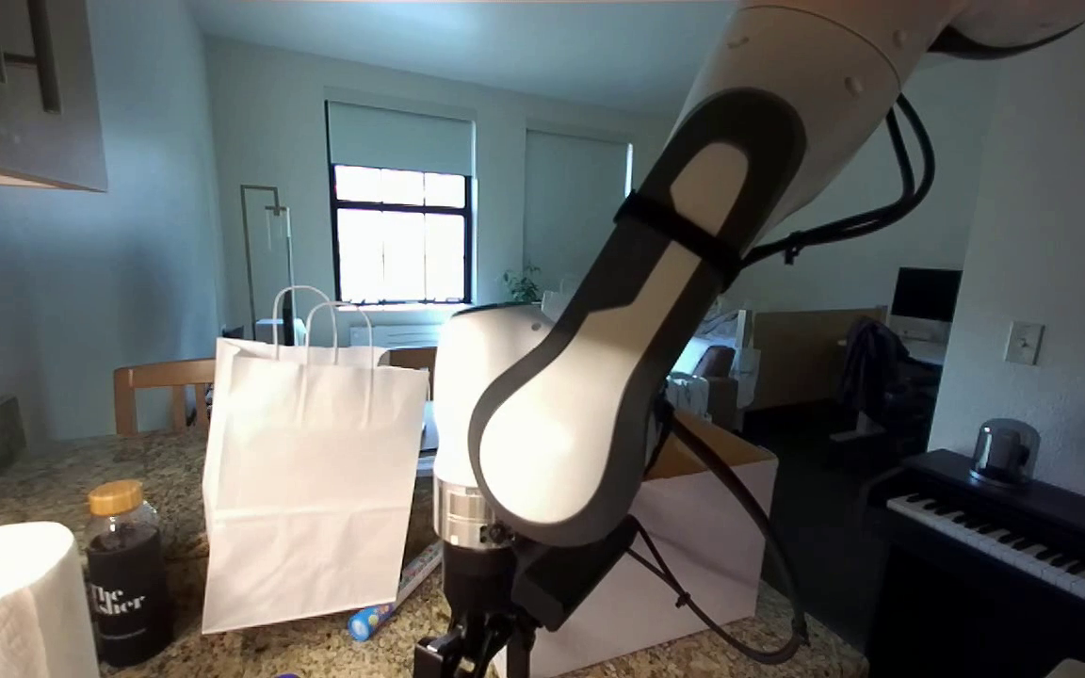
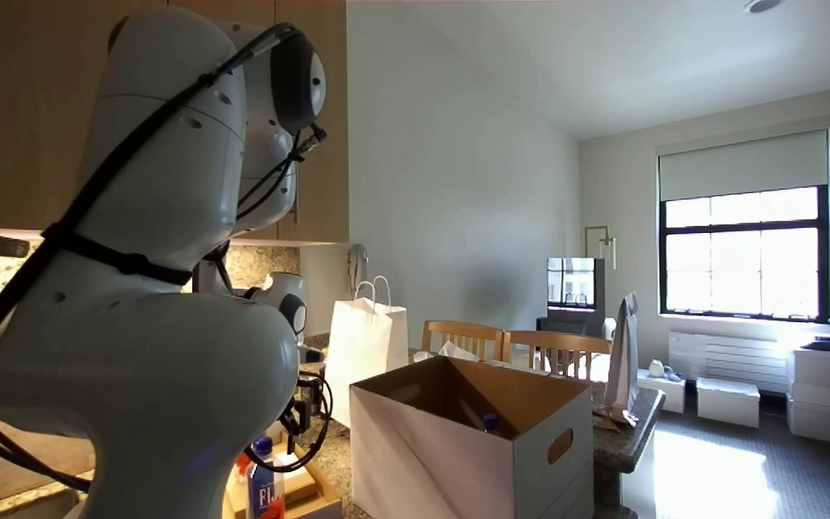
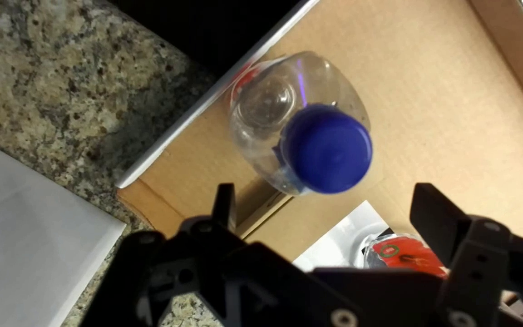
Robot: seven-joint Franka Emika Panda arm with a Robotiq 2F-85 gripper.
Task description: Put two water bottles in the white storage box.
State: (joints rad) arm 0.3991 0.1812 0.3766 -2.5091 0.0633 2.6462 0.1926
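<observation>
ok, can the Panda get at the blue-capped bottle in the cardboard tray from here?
Probably yes: in the wrist view the gripper is open and nothing shows between it and the blue-capped bottle. The tray's white-edged wall, close beside the bottle, may leave the grip little room.

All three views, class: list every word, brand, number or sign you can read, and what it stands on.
"The" above "...sher", its start unclear: tan-lidded bottle, in an exterior view.
"FIJ...", ending unclear: blue-capped water bottle, in an exterior view.
Too small to read, wrist view: print on the white label; green ring on the red label.
</observation>
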